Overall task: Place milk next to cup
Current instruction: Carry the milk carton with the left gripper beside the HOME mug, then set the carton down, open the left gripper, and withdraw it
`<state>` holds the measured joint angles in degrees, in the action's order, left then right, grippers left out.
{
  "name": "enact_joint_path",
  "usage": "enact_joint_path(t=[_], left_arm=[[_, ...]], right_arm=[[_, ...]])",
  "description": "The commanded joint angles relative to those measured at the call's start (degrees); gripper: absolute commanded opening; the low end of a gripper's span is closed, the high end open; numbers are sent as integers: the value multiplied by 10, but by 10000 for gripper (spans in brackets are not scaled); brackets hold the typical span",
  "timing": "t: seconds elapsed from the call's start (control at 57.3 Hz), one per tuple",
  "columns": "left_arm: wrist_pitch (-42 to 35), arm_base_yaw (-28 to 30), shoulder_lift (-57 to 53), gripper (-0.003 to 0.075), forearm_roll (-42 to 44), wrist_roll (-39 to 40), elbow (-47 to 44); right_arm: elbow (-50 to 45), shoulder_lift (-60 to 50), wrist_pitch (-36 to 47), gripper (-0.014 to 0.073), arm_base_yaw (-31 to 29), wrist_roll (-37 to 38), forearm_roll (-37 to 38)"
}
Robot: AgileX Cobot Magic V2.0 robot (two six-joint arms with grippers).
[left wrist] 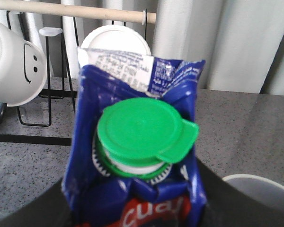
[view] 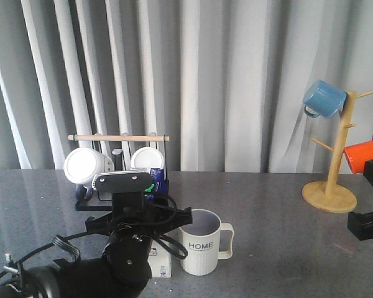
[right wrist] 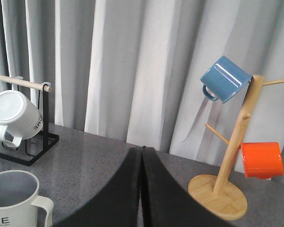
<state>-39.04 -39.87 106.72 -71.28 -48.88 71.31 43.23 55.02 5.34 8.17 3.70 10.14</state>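
The milk (left wrist: pixel 137 142), a blue carton with a green round cap and a red logo, is upright between my left gripper's (left wrist: pixel 137 213) dark fingers, which are shut on its sides. In the front view my left arm (view: pixel 133 248) hides most of the carton; its top (view: pixel 154 177) and lower corner (view: pixel 163 267) show, down at table level just left of the cup. The cup (view: pixel 202 248) is an off-white smooth "HOME" mug with its handle to the right; its rim shows in the left wrist view (left wrist: pixel 260 182) and it shows in the right wrist view (right wrist: pixel 12 201). My right gripper (right wrist: pixel 142 153) is shut and empty, far right.
A black wire rack (view: pixel 96 202) with a wooden rod (view: pixel 118 137) holds white mugs (view: pixel 87 166) right behind the milk. A wooden mug tree (view: pixel 336 180) at the back right carries a blue mug (view: pixel 324 99) and an orange mug (view: pixel 362 155). My right arm (view: pixel 370 211) is at the right edge.
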Motion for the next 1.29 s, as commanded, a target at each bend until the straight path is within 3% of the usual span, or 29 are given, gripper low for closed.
enact_joint_path(t=[0.0,0.262,0.82,0.89,0.995,1.204,1.274], left_arm=[[-14,-3,-19,-6,17,20,17],[-18,-3,-19,-6,64,20,17],[-10,-3,-19,18,59,20,17],[-10,-3,-19,69,59,20,17],[-11,-3,-19,221,53,22,17],[-22,-3,-19,739,54,9,17],[-22,-3,-23,735,56,-1,17]], right_arm=[[14,-6,40,-8,-5,-1,5],[14,-6,40,-8,-5,-1,5],[14,-6,40,-8,-5,-2,5],[14,-6,40,-8,-5,-2,5],[14,-6,40,-8,-5,-2,5],[14,-6,41,-8,-5,-2,5],[14,-6,41,-8,-5,-2,5]])
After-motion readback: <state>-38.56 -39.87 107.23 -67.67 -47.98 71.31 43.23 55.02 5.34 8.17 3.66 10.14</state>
